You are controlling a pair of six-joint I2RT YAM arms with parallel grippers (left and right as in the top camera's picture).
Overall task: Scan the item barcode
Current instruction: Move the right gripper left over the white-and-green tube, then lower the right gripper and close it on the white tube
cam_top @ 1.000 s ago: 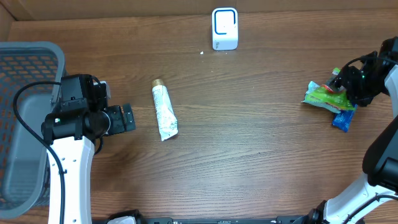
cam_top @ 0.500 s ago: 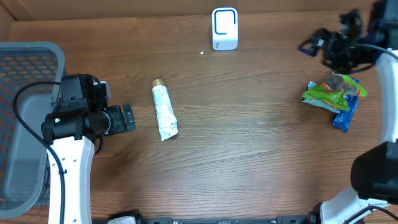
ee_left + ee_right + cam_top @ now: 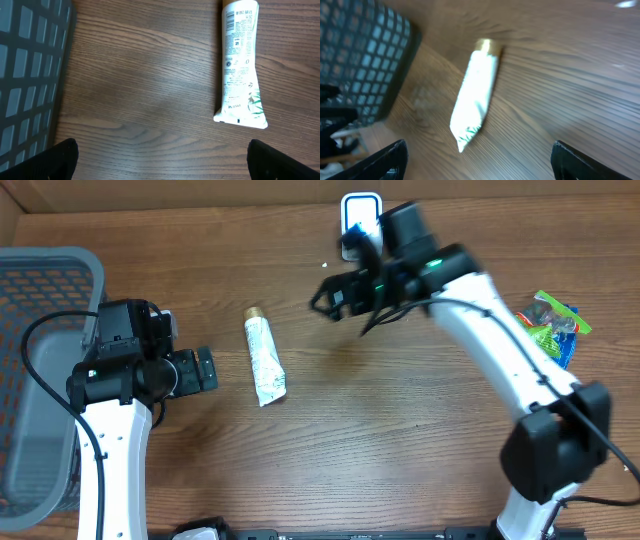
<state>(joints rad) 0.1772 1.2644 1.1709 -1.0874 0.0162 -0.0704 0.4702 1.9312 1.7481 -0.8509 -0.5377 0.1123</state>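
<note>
a second ago the right gripper (image 3: 335, 298) sits over the snack packets (image 3: 553, 320) at the right edge of the overhead view. now it is up at the top centre, just below the white scanner (image 3: 360, 210), and the packets lie on the table without it. its jaws stand apart and hold nothing. its wrist camera looks down on the white tube (image 3: 264, 361), which lies flat left of centre, gold cap toward the top, untouched. this looks like a switch of target to the tube, so the scan has not yet begun. the left gripper (image 3: 205, 369) has not moved, jaws apart and empty, just left of the tube beside the grey basket (image 3: 40, 260).
</note>
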